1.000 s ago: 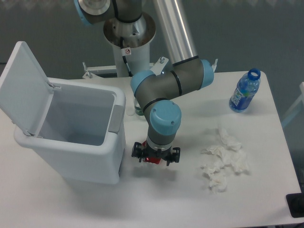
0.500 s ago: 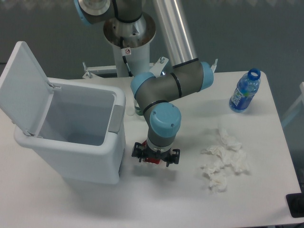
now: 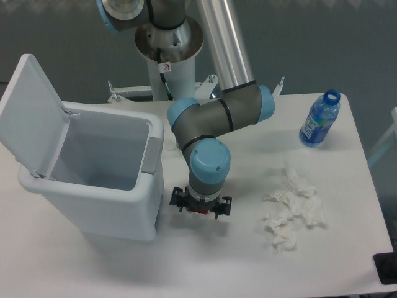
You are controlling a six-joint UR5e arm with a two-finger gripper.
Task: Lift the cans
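Since the earlier frames my arm's wrist and gripper have slid a little toward the bin, while everything else on the counter has stayed put. Looking down on the black gripper, I see a sliver of shiny red metal between its fingers — the can, mostly hidden under the blue-capped wrist joint. It sits low at the counter surface, directly under the gripper. So little of it shows that I cannot tell which way its long axis runs or where its silver end points. The fingers appear to flank the red metal on both sides, but I cannot tell whether they are pinching it or merely standing around it.

Just beside the gripper, on the side toward the picture's left, stands a white plastic bin, boxy with rounded corners, its flat lid tipped up and open. On the opposite side lies a loose clump of crumpled white tissue, soft and irregular. Well beyond that, far from the gripper, a translucent blue plastic bottle stands with a blue cap on.
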